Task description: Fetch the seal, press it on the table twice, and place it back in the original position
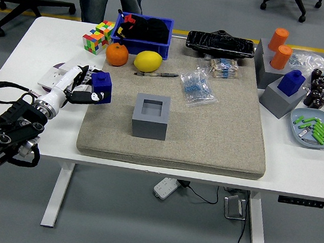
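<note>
While the left hand (83, 87) is curling its white fingers around the blue seal (102, 87), it is holding the block clear of its grey holder (150, 116), whose square socket is sitting open and empty on the beige mat (206, 138). The seal is hanging over the mat's left edge, just beside the papers (57, 74) lying there, likely because bare white table (18, 54) is the nearest spot for stamping. The grip is wrapping the block's side, which is keeping its underside free for pressing. The holder is standing where it is so the seal can be dropped back in. A second blue seal (294, 80) is resting in another grey holder at the right. No writing or brand is proving readable anywhere; the right hand is not showing
</note>
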